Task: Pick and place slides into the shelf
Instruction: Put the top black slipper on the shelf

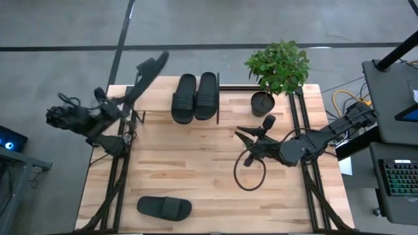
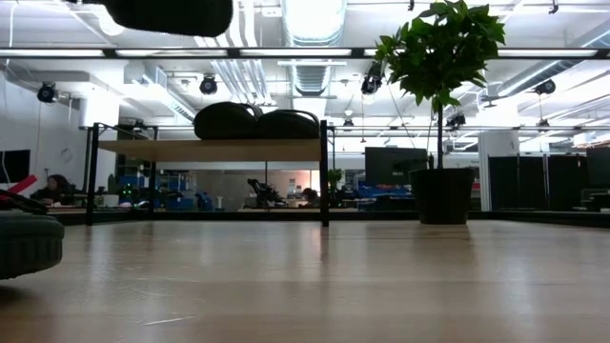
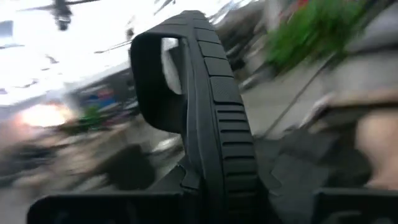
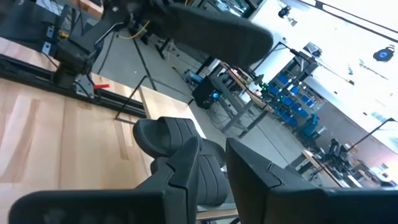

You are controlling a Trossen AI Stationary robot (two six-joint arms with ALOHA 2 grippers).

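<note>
The high view looks straight down on the whole table [image 1: 196,163]; the low view sits at tabletop height, facing twelve o'clock toward the shelf [image 2: 214,150] (both show it). Wrist views sit close.

four slides [image 1: 195,97] — one shelf [image 1: 218,98] — one plant [image 1: 278,65]

Left arm [image 1: 78,119]: dark, jointed links, black cables looped at the rear joint, at the table's left edge. Right arm [image 1: 326,136]: dark, segmented links, black cable loop hanging beside the wrist, at the right edge. Right gripper [image 4: 214,163]: two matte black, angular fingers [image 4: 180,171], moulded ridges.
</note>
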